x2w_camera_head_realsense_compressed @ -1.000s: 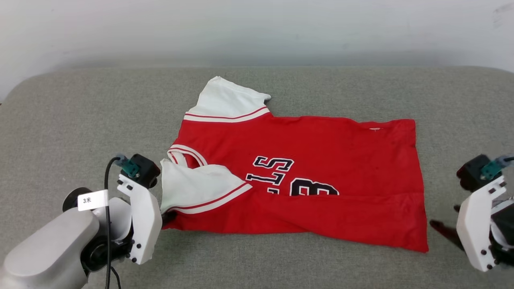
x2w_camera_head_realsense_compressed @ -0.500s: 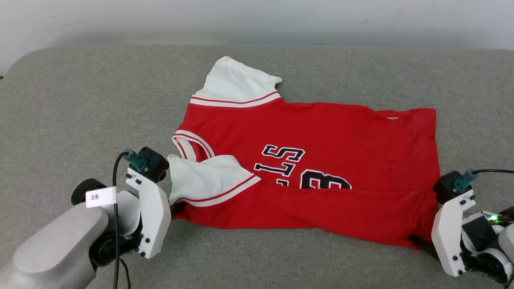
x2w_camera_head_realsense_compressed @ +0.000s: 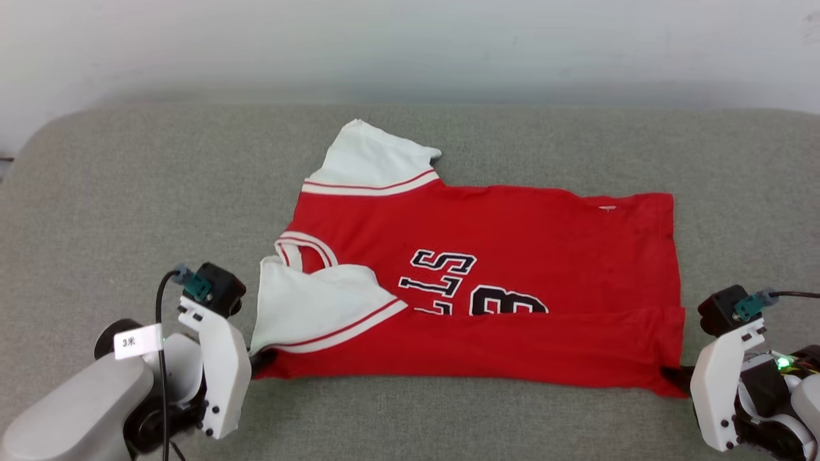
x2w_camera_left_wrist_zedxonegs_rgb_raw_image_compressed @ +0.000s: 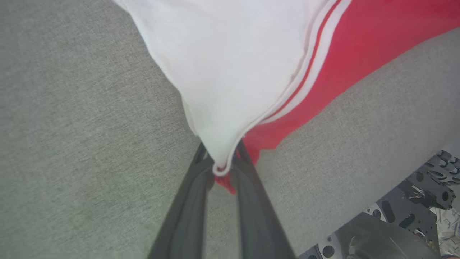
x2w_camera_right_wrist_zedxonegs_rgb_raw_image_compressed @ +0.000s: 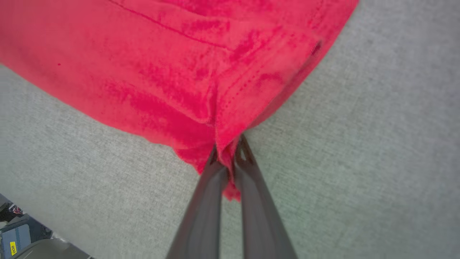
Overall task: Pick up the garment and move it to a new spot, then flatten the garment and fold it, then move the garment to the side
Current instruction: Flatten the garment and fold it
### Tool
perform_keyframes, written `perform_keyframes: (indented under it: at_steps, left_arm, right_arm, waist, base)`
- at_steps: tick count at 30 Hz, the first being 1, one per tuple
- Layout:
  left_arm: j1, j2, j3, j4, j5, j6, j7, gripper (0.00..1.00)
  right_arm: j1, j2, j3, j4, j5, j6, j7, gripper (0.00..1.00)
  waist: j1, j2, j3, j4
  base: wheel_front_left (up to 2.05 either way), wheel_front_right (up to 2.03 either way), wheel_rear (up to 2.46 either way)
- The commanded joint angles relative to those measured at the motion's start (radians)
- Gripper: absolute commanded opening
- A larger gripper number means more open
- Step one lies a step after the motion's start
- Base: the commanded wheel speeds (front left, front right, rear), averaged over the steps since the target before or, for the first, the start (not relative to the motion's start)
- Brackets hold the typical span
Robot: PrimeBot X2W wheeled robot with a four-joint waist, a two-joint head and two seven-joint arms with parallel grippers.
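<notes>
The garment, a red jersey with white sleeves and a black print, lies spread on the grey cushion, its near edge folded over the lower part of the print. My left gripper at the lower left is shut on the near-left corner, pinching the white sleeve and the red cloth under it. At the lower right, my right gripper is shut on the red hem corner. The far white sleeve points toward the wall.
The grey cushion runs wide to both sides and meets a pale wall behind. Its front edge and dark robot base parts show at the bottom right of the left wrist view.
My right gripper moved in from the right and shut on the garment's near-right corner. The left gripper kept its grip on the sleeve corner. The head camera tilted down and back up.
</notes>
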Motion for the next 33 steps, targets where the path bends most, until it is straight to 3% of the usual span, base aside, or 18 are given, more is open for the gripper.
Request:
perform_keyframes:
  at_steps: [1,9,18,25,33]
  left_arm:
    - [0.017,0.005,0.003,-0.005,-0.007,0.005,-0.006,0.00]
    - [0.126,0.071,0.007,-0.095,-0.046,0.046,-0.034,0.00]
    - [0.271,0.148,-0.008,-0.221,-0.089,0.110,-0.057,0.00]
    - [0.303,0.125,-0.027,-0.201,-0.095,0.123,-0.056,0.00]
    - [0.295,0.062,-0.029,-0.066,-0.116,0.096,-0.082,0.00]
  right_arm:
    - [0.022,-0.012,0.001,-0.006,0.004,-0.001,-0.006,0.00]
    - [0.115,-0.071,-0.030,-0.134,0.024,-0.001,-0.035,0.00]
    - [0.289,-0.136,-0.146,-0.278,0.020,-0.002,0.004,0.00]
    - [0.384,-0.102,-0.224,-0.303,-0.016,-0.002,0.058,0.00]
    - [0.369,-0.014,-0.232,-0.199,-0.078,-0.002,0.027,0.00]
  waist:
    - [-0.0001,0.0000,-0.024,-0.006]
    - [-0.0001,0.0000,-0.083,-0.020]
    - [-0.0001,0.0000,-0.103,-0.027]
    - [-0.0001,0.0000,-0.069,-0.023]
    - [-0.0001,0.0000,-0.029,-0.017]
  base:
    - [0.00,0.00,0.00]
    - [0.00,0.00,0.00]
    - [0.00,0.00,0.00]
    - [0.00,0.00,0.00]
    - [0.00,0.00,0.00]
